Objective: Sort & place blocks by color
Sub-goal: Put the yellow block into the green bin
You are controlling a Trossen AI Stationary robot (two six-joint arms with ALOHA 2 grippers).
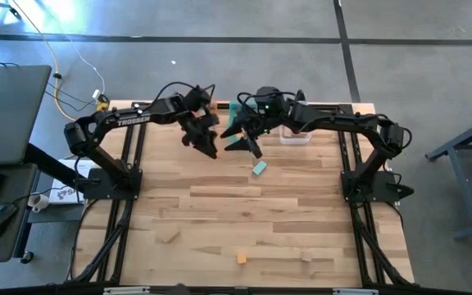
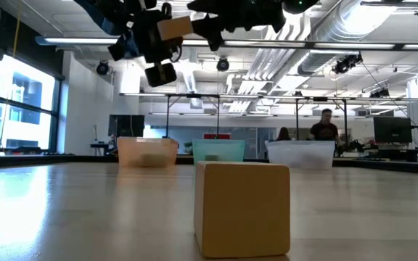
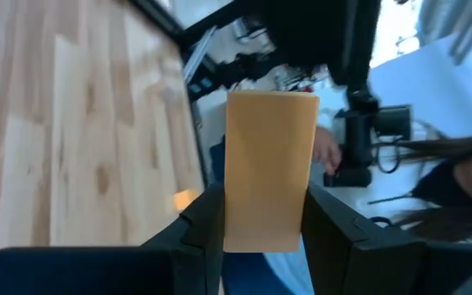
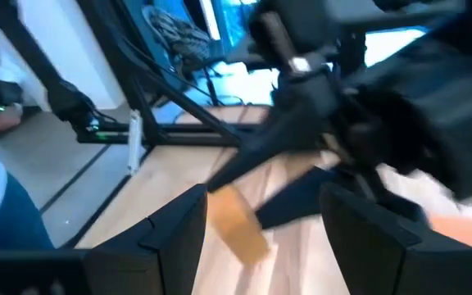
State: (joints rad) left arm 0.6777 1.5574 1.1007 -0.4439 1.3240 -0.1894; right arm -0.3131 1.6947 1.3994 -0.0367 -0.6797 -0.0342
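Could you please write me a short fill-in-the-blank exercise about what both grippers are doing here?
1. The left gripper is shut on a ____ wooden block.
2. The right gripper holds nothing; it is ____.
3. On the table, a lone teal block lies nearest the ____ gripper.

Missing words: tan; open; right

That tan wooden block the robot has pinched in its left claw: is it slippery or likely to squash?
Probably neither. The tan block keeps straight edges between the left gripper fingers, so it looks stiff. Its matte wood face likely grips well. A similar block sits flat on the table, so it shouldn't roll, and a push should slide it.
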